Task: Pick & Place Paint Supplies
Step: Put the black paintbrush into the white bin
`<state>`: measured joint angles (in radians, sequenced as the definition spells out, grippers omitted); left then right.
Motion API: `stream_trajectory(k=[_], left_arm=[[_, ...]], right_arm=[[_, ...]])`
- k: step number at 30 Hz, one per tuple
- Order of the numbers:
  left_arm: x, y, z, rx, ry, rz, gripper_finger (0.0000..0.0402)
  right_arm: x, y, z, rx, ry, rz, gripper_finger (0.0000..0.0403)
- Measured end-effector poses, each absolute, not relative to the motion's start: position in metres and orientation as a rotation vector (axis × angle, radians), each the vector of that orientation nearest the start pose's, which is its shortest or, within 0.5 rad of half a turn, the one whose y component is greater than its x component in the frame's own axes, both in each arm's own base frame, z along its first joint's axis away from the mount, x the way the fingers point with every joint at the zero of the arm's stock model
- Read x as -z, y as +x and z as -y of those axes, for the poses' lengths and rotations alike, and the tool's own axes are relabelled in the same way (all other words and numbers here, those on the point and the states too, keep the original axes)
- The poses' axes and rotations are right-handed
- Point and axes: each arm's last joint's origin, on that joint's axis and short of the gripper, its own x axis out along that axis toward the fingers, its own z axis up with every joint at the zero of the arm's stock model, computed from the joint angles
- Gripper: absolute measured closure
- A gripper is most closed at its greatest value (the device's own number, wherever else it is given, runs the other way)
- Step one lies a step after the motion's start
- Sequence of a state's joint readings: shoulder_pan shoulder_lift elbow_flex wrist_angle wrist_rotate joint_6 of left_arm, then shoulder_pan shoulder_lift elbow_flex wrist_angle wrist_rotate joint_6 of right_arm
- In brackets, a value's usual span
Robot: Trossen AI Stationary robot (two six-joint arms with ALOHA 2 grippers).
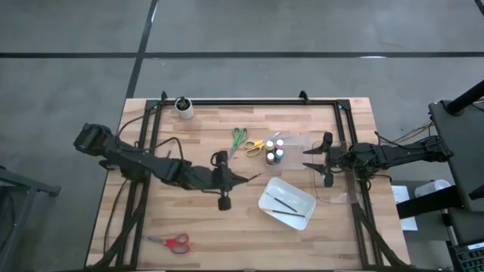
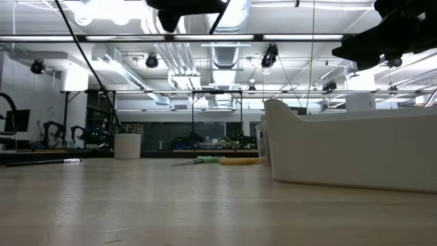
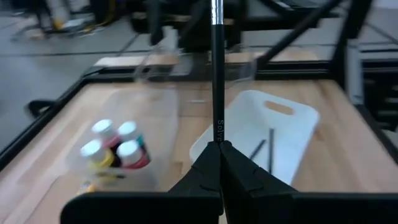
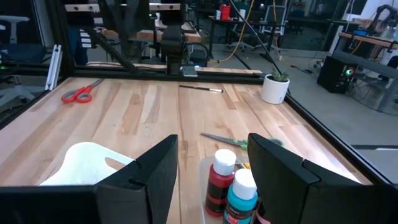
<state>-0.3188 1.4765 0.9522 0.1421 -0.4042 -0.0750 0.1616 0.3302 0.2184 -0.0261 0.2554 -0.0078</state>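
Observation:
My left gripper (image 1: pixel 243 180) is above the table's middle, shut on a thin dark brush (image 3: pixel 216 87) that sticks out ahead of its fingers toward the white tray (image 1: pixel 281 189). Two more brushes (image 1: pixel 286 204) lie in that tray. Paint bottles with pale caps (image 1: pixel 274 151) stand in a clear box. My right gripper (image 1: pixel 308 160) is open just right of them, and in its wrist view its fingers frame the red and teal bottles (image 4: pixel 230 183) without touching. Green scissors (image 1: pixel 239 137) and yellow scissors (image 1: pixel 255 146) lie left of the bottles. Red scissors (image 1: pixel 172 242) lie near the front left. My left gripper pinches the brush's lettered handle (image 3: pixel 218 127) between its two fingertips. The brush runs on in line with the fingers, out past their tips. It is lifted clear of the table, its free end over the gap between gripper and tray.
A small white cup (image 1: pixel 183 106) stands at the far left of the table. Another brush (image 4: pixel 200 88) lies flat on the wood beyond the scissors. Black frame rails run along the table's edges. A clear plastic piece (image 1: pixel 342 198) lies at the right rail.

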Motion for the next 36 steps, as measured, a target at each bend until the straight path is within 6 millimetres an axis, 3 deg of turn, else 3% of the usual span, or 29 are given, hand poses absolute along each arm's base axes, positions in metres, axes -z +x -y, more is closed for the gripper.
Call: stream_trajectory(k=[7, 18, 27, 31, 36], left_arm=[[-0.267, 0.33, 0.086, 0.078, 0.146, -0.349, 0.0401], [-0.265, 0.398, 0.104, 0.179, 0.326, -0.457, 0.0401], [-0.226, 0.454, 0.114, 0.226, 0.379, -0.648, 0.0401], [-0.208, 0.466, 0.115, 0.227, 0.385, -0.709, 0.0401], [-0.193, 0.468, 0.11, 0.206, 0.349, -0.765, 0.0401]], right_arm=[[-0.208, 0.115, -0.011, 0.093, -0.036, -0.135, 0.0211], [-0.208, 0.115, -0.011, 0.093, -0.037, -0.137, 0.0211], [-0.208, 0.115, -0.011, 0.093, -0.036, -0.135, 0.0211], [-0.208, 0.115, -0.011, 0.094, -0.036, -0.134, 0.0211], [-0.208, 0.115, -0.011, 0.094, -0.036, -0.135, 0.0211]])
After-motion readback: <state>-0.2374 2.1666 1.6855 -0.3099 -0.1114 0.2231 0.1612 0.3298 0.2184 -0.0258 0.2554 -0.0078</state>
